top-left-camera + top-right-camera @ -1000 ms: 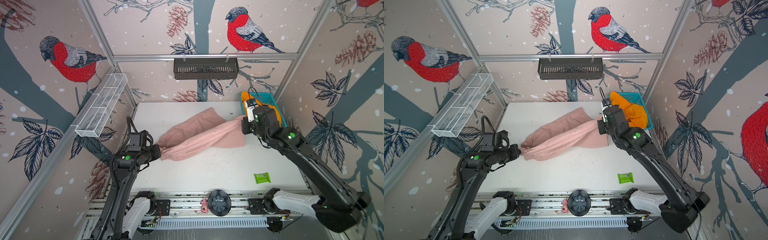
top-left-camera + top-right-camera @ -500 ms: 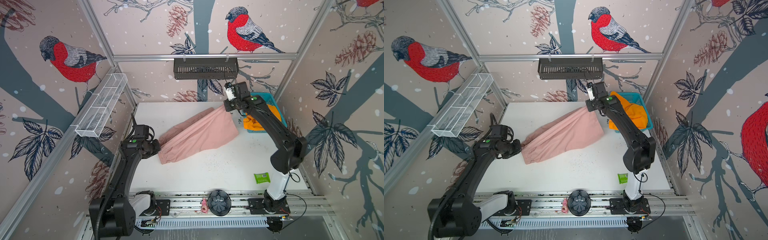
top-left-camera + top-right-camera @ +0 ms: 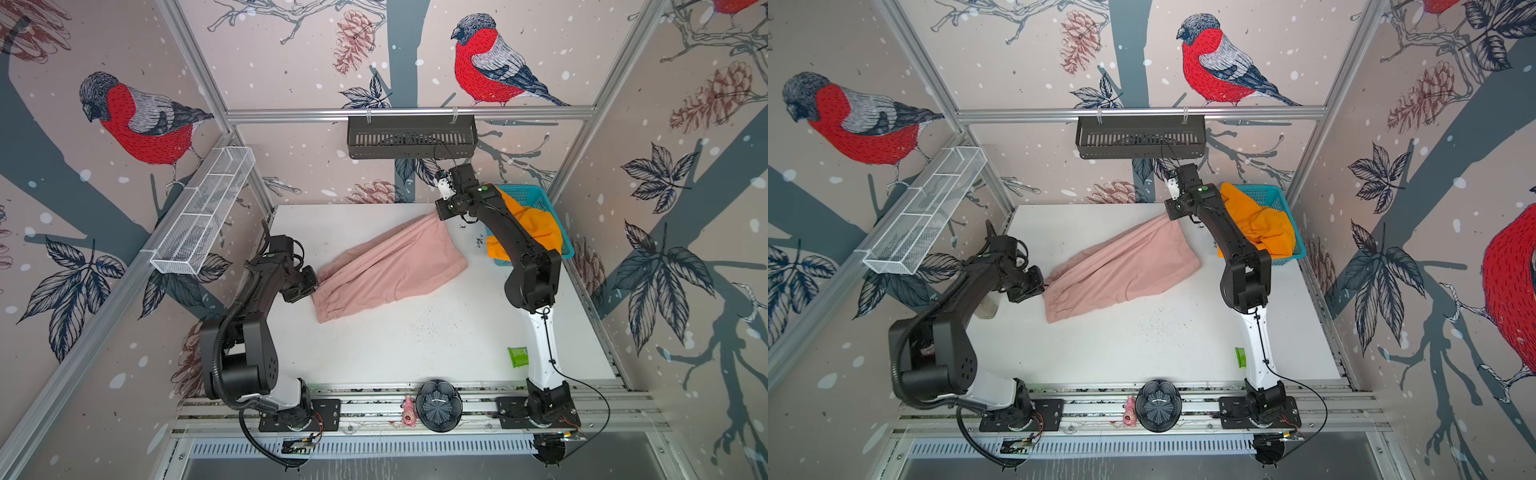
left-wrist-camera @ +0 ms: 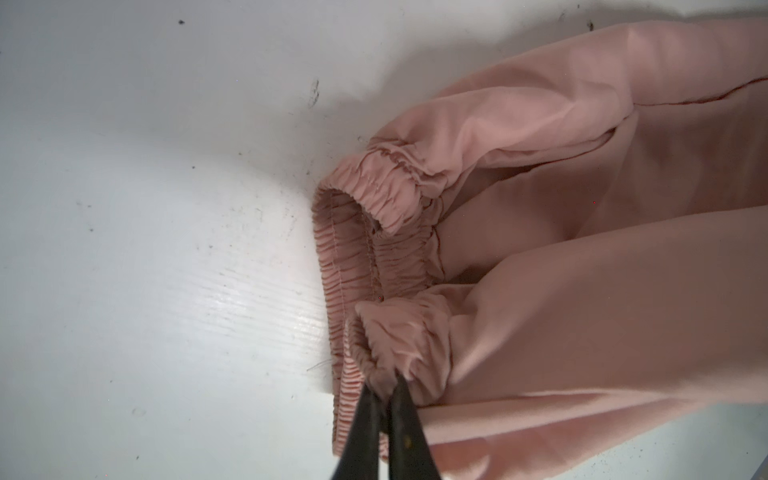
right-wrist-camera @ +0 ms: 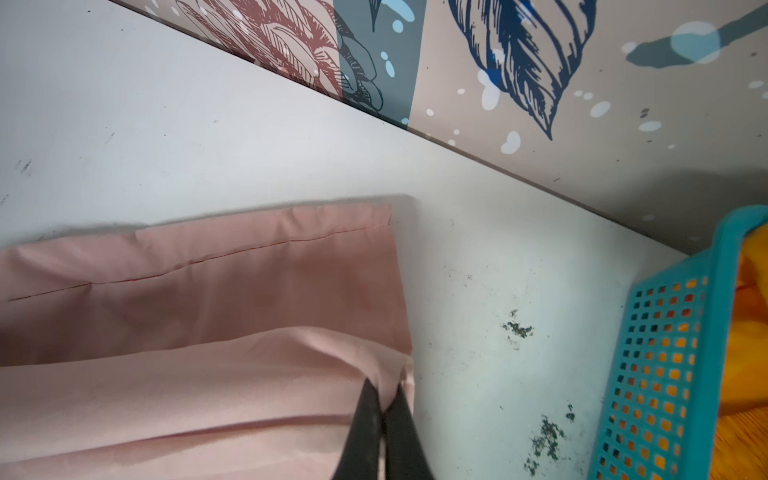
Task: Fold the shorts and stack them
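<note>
White counter, scuffed, with dark specks scattered right of the middle. Spread slantwise across the middle, pink shorts, waistband toward the left edge, leg hems toward the back right. In the back right corner, a teal basket. Near the front right edge, a small green packet.

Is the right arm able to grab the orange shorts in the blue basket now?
Probably not yet. The right hand is shut on a corner of the pink shorts. The orange shorts lie uncovered in the basket close beside that arm, so once it lets go, the way looks free.
</note>
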Motion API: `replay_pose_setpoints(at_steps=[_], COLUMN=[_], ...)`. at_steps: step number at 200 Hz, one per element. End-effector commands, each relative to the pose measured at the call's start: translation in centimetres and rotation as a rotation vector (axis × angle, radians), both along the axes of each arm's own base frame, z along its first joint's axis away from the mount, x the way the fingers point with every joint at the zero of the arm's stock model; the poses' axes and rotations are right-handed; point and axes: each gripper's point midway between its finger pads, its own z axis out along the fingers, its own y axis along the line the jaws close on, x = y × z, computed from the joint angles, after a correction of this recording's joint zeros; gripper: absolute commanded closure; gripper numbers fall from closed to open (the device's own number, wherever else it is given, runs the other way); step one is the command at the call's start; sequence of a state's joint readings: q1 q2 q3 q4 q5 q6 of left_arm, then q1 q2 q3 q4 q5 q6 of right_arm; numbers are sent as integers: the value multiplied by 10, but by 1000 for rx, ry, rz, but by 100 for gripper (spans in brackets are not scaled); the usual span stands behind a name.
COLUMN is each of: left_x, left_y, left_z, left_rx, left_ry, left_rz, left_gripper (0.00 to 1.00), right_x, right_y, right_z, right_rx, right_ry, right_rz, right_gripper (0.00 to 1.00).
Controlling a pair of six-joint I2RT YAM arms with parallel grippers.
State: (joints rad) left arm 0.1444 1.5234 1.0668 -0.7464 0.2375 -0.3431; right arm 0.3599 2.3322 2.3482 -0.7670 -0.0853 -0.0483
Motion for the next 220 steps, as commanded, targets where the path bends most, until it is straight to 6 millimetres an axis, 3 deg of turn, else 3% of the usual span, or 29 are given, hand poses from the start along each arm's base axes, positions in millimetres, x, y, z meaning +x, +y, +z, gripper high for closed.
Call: replay_pose_setpoints(at_steps=[1, 14, 23, 27, 32, 44, 52, 65, 86, 107, 133, 146, 168, 184, 200, 220], left_x=[0, 8, 12, 14, 16, 20, 23, 27, 36, 44, 43, 49, 62, 65, 71, 87], left_y=[18, 19, 20, 21, 22, 25, 25, 29, 38, 54, 66, 42, -37, -80, -103, -107], left_z=[-6, -6, -8, -9, -10, -13, -14, -15, -2, 25, 56, 69, 87, 81, 63, 42], left_rx=[79, 71, 73, 72, 71, 72, 64, 69, 106, 168, 240, 134, -109, -150, -157, -150], left_ry=[38, 31, 31, 32, 31, 34, 30, 41, 17, -38, -81, -156, -360, -410, -398, -399], left_rz=[23, 26, 26, 29, 31, 41, 44, 57, 92, 138, 169, 92, -133, -239, -284, -274], left_gripper=[100, 100, 100, 99, 91, 82, 65, 30, 6, 3, 3, 3, 3, 3, 3, 3], right_x=[32, 41, 47, 49, 52, 56, 57, 58, 57, 45, 15, -5, -38, -57, -69, -80], right_y=[-7, -1, 2, 5, 8, 17, 25, 32, 33, 26, -2, -14, -21, -26, -27, -29], right_z=[11, 8, 6, 6, 5, 3, -1, -6, -3, -1, -19, -35, -66, -92, -108, -127], right_rx=[31, 59, 82, 96, 115, 162, 191, 236, 268, 243, 180, 158, 144, 132, 134, 88], right_ry=[-123, -145, -161, -167, -172, -178, -172, -158, -147, -116, -8, 46, 114, 176, 209, 226], right_rz=[-81, -85, -94, -90, -83, -67, -53, -41, -41, -26, -55, -70, -78, -98, -111, -128], right_gripper=[100, 99, 93, 89, 84, 64, 48, 36, 21, 17, 17, 16, 16, 16, 16, 15])
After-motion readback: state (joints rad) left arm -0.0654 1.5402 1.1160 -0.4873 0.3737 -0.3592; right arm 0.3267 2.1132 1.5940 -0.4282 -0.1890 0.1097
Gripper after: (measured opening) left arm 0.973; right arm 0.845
